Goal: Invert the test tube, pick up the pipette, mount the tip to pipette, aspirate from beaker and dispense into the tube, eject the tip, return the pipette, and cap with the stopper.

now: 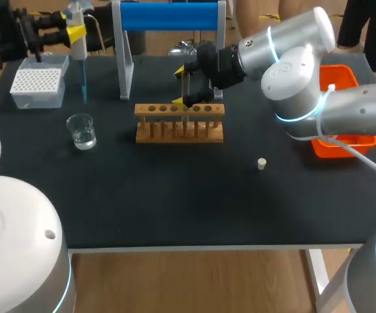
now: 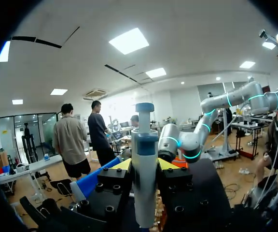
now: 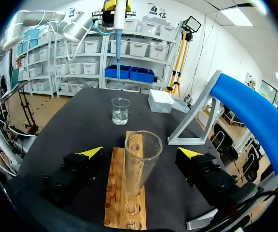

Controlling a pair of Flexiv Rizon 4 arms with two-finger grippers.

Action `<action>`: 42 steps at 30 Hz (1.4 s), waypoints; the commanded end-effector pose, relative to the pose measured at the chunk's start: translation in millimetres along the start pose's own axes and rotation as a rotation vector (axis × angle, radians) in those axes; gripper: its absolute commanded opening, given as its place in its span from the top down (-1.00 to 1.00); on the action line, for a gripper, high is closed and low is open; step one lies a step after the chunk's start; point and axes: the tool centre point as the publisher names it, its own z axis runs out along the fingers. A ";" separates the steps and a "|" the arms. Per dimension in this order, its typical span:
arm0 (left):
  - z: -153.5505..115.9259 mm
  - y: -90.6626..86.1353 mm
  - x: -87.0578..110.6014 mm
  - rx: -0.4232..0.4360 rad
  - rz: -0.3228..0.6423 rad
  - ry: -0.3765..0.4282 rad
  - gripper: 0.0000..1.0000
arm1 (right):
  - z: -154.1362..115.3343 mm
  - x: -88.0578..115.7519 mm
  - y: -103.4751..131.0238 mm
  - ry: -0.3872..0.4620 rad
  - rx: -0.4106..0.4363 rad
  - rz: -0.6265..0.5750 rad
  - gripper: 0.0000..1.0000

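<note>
A clear test tube (image 3: 141, 162) stands upright, mouth up, in the wooden rack (image 1: 179, 124) at mid-table. My right gripper (image 1: 186, 87) is open around it, its yellow fingertips (image 3: 91, 151) well clear on either side. My left gripper (image 1: 76, 32) hangs high at the back left, shut on the pipette (image 2: 145, 179). The pipette's thin blue tip (image 1: 83, 81) points down beside the tip box (image 1: 39, 81). A glass beaker (image 1: 81, 130) with a little clear liquid sits left of the rack. The small white stopper (image 1: 261, 163) lies on the mat to the rack's right.
A stand with a blue top bar (image 1: 168, 16) rises just behind the rack, close to my right arm. An orange bin (image 1: 341, 111) sits at the table's right edge under that arm. The table's front edge (image 1: 194, 246) runs across the near side.
</note>
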 end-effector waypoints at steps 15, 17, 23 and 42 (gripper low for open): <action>110.2 -65.1 1.1 0.042 -0.010 0.178 1.00 | 0.1 -0.8 0.1 0.002 0.003 0.000 -1.00; 120.7 -67.1 1.7 0.065 -0.023 0.201 1.00 | 0.1 -0.8 0.1 0.002 0.003 0.000 -1.00; 147.6 -69.9 5.5 0.085 -0.031 0.244 1.00 | 0.1 -0.8 0.1 0.002 0.003 0.000 -1.00; 185.1 -76.9 14.7 0.091 -0.056 0.324 1.00 | 0.1 -0.8 0.1 0.002 0.003 0.000 -1.00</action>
